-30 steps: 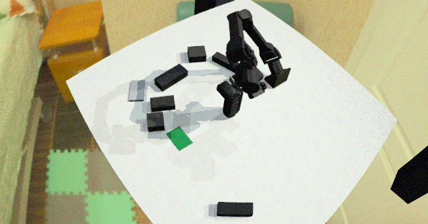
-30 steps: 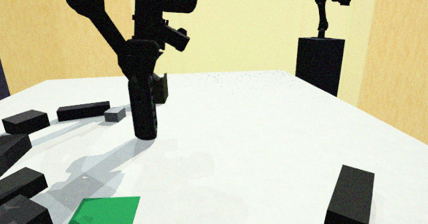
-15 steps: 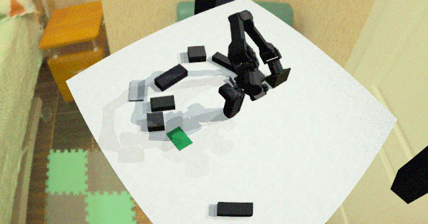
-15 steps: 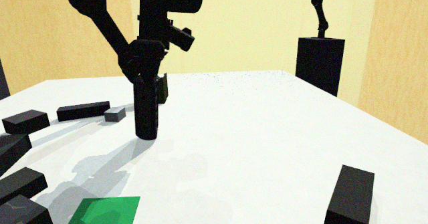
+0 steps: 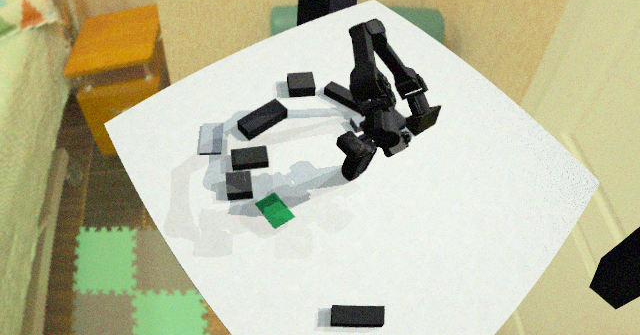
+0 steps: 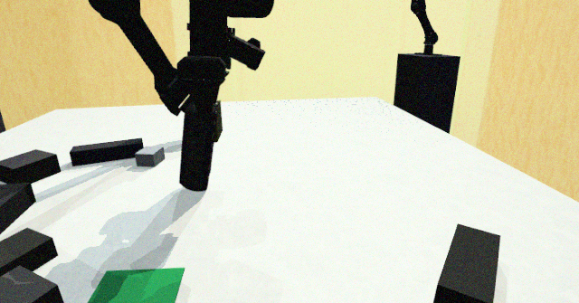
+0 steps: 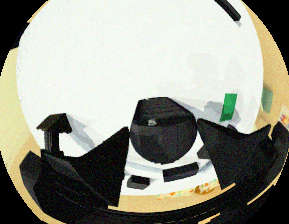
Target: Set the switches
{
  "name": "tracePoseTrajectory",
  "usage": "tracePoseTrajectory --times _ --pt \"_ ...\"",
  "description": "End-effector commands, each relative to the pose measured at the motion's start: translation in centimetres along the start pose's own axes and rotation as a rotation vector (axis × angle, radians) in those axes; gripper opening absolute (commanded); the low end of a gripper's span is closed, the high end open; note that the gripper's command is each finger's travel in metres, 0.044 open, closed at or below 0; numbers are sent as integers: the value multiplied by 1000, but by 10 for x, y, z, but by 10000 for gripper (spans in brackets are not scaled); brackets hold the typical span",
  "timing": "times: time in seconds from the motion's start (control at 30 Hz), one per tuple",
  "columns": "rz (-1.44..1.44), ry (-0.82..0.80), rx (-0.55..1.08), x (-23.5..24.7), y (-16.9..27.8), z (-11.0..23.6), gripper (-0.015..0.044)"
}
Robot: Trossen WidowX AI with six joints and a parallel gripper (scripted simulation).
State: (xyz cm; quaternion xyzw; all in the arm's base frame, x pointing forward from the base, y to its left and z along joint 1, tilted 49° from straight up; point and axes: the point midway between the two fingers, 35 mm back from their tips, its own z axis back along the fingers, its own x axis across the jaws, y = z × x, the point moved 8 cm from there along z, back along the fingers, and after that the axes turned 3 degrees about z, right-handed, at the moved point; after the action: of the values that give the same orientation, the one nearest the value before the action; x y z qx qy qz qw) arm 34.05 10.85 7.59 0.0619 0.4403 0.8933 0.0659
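Note:
The dark grey controller unit stands on end near the middle of the white bench, its lower end touching or just above the surface. My gripper is shut on its upper part, one finger on each side. The sides that face the cameras are plain dark. Neither the switches nor the label can be made out in any view.
Several dark blocks lie left of the unit, with a grey plate and a green card. A long block and a small grey cube lie behind. Another block lies near the front edge.

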Motion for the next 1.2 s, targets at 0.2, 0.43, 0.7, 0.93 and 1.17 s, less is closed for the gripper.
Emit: tracePoseTrajectory --times 0.2,0.43,0.7,0.93,1.17 --pt "0 -16 -28 -1 -6 -6 338" --pt "0 -15 -45 -1 -9 -7 338" --pt "0 -14 -64 -1 -14 -9 338" --pt "0 -13 -76 -2 -18 -10 338" --pt "0 -13 -77 -2 -23 -12 338"
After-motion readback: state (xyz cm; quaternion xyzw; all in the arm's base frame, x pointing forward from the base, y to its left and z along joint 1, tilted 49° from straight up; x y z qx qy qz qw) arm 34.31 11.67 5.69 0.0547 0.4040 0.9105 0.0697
